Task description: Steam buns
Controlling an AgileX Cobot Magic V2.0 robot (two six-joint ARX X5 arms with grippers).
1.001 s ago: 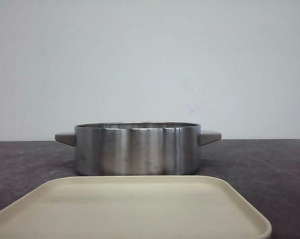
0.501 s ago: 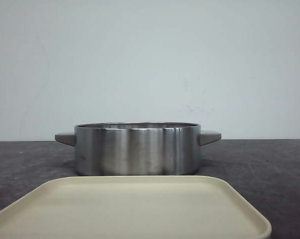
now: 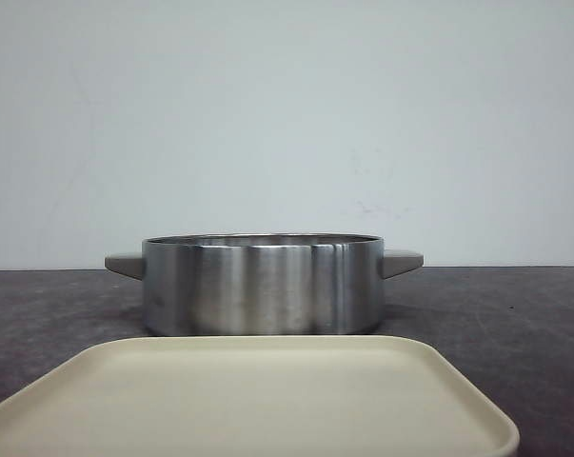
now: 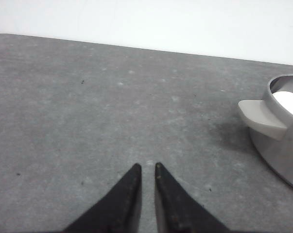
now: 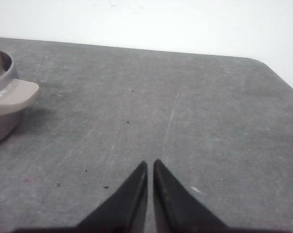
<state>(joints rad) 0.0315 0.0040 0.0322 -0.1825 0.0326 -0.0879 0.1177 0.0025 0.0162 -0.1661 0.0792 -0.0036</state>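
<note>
Standing behind tray [image 3: 267, 400], steel pot [image 3: 263, 286]

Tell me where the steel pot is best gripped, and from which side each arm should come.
Judging by shape, grip the steel pot by its two flat grey handles, which stick out sideways just under the rim. The left pincer could come from the pot's left and the right pincer from its right, closing over each tab top and bottom. Both look closed now.
</note>
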